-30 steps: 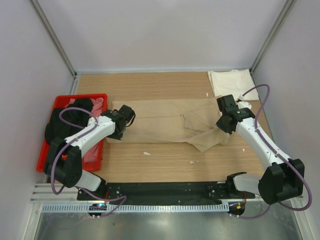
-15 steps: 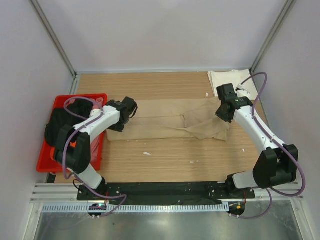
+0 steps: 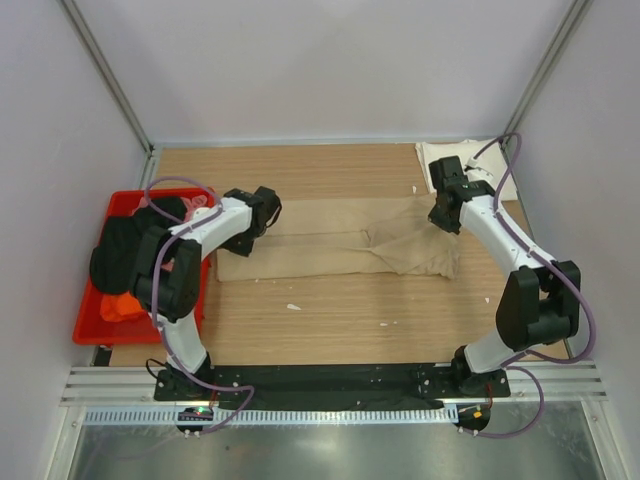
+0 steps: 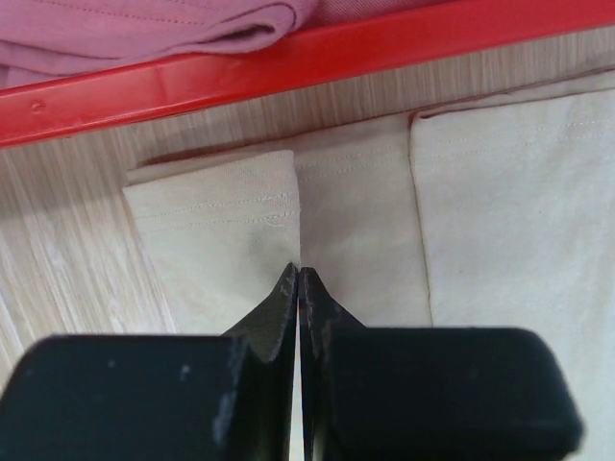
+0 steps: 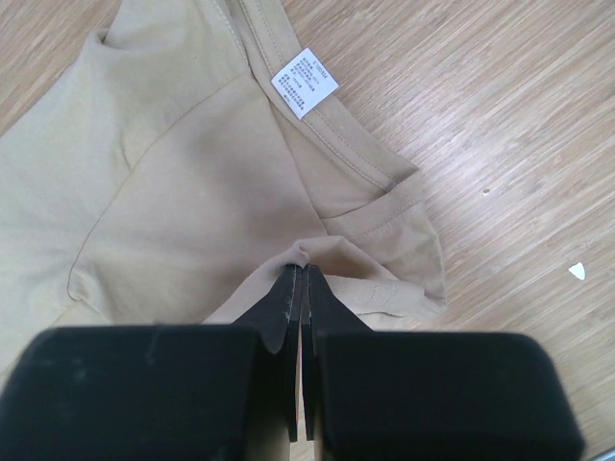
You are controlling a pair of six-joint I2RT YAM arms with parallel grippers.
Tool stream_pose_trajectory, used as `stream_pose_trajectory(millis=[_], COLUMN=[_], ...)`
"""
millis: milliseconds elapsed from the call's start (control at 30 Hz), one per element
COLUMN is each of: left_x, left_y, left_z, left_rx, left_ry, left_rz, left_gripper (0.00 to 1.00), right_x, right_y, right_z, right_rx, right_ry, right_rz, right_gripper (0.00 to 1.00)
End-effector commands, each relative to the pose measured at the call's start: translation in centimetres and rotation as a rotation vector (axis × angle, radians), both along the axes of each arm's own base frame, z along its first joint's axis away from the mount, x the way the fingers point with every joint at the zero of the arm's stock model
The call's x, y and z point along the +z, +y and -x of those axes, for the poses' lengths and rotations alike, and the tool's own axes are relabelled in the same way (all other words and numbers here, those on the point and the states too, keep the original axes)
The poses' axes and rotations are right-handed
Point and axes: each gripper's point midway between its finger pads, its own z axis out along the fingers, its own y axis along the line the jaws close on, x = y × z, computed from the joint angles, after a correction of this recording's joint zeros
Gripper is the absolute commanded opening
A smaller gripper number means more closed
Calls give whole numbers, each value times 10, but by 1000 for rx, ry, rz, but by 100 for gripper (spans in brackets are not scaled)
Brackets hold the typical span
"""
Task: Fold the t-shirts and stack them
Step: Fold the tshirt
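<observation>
On my left, the red bin holds a black shirt and an orange one. The left arm bends over the bin and reaches right, so the left gripper sits at the left end of the tan t-shirt. That shirt lies as a long folded band across the middle of the table.

The left wrist view adds what the overhead hides. The claw is fully closed, its tips pinched on the tan cloth at a fold line by the hem. The bin wall runs just beyond it, with a pink shirt inside.

The right arm has its elbow out at the table's right edge, and its forearm angles away and to the left. The right gripper is at the shirt's bunched right end. A cream-white shirt lies folded in the far corner just behind it.

In its wrist view the right claw is also closed, nipping a small ridge of tan cloth. The collar and its white label lie just ahead.
</observation>
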Motion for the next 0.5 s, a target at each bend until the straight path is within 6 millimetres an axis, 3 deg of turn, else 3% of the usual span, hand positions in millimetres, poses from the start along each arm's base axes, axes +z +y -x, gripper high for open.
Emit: stream_pose_trajectory(millis=[0, 167, 467], left_x=[10, 2, 1], left_y=[13, 12, 10], left_z=[-8, -11, -26], left_rx=[-11, -23, -57], left_ry=[8, 38, 97], left_rz=[-78, -94, -148], left_gripper=[0, 0, 0], right_x=[14, 11, 25], right_y=[-3, -5, -13], right_z=[-19, -18, -21], right_rx=[4, 4, -14], right_ry=[-63, -53, -73], right_rz=[21, 28, 67], right_gripper=[1, 1, 1])
